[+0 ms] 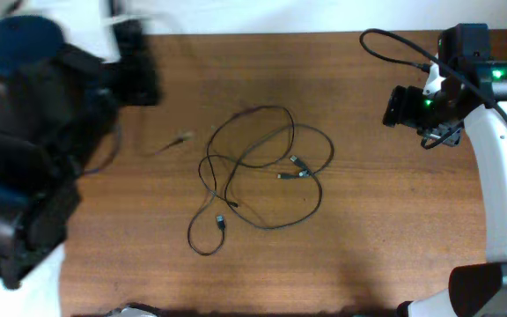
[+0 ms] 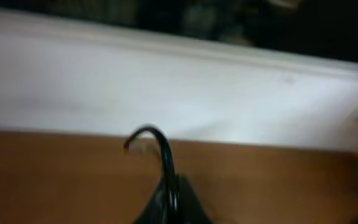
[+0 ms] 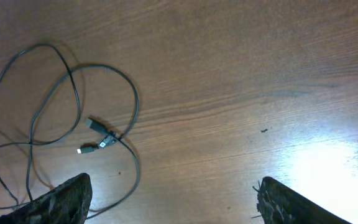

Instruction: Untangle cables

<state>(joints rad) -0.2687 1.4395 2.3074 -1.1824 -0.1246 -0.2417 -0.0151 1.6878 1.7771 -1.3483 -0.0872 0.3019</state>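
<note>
No readable text, label, brand, number or sign appears anywhere on the brown wooden tabletop (image 1: 368,220), the thin black cables (image 1: 262,167) or either arm.

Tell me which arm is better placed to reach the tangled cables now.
Probably the right. The right gripper is open and its wrist camera faces the cables; the left wrist view shows the table edge, not the tangle.

The right arm (image 1: 500,167) has white shells with black joints, small green lights (image 1: 498,74) and a thick black cable (image 1: 393,42) looping off it. The left arm (image 1: 25,132) looks bulky, black and dark blue, and blurred. The right gripper (image 3: 174,183) has dark, rough-edged fingers (image 3: 64,198).
</note>
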